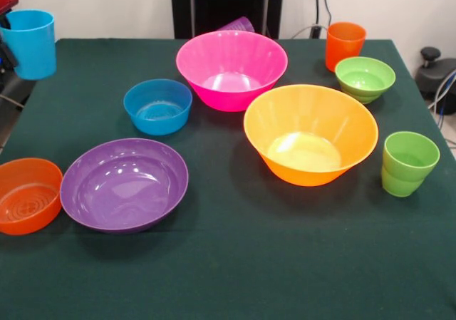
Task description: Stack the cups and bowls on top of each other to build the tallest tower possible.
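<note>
While nothing is stacked yet, the sky blue cup (30,43) hangs up high past the table's (249,263) far left corner. The dark bit beside it is the gripper (6,49); it is closed on the cup, holding it up.

The pink bowl (231,69) sits by the far edge, hiding most of the purple cup (237,25). The orange cup (345,45) and green bowl (365,79) stand at the far right corner. The yellow-orange bowl (310,133) sits mid-table, with the green cup (408,163) by the right edge. The blue bowl (157,106), purple bowl (124,184) and orange bowl (27,195) sit toward the left edge.
</note>
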`<state>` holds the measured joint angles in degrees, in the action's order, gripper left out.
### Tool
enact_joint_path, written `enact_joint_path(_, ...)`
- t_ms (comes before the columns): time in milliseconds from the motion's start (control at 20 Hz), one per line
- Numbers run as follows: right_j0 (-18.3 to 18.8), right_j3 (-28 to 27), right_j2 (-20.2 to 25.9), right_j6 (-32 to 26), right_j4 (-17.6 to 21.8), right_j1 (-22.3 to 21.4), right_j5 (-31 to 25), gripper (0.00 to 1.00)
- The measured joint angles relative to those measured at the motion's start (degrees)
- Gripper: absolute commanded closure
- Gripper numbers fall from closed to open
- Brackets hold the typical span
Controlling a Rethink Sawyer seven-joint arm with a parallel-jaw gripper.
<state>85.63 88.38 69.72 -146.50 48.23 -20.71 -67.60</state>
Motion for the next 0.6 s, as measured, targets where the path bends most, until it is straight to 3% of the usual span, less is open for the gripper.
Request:
enact_joint_path(200,-3.39,-2.48,-3.12,0.00,0.01,-1.47,-6.30,1.00)
enact_joint_path(400,-8.47,-4.87,-5.97,0.00,-0.15,-3.78,-18.35,1.00)
enact_joint_path(600,-10.34,-5.11,-6.20,0.00,-0.17,-5.13,-23.34,1.00)
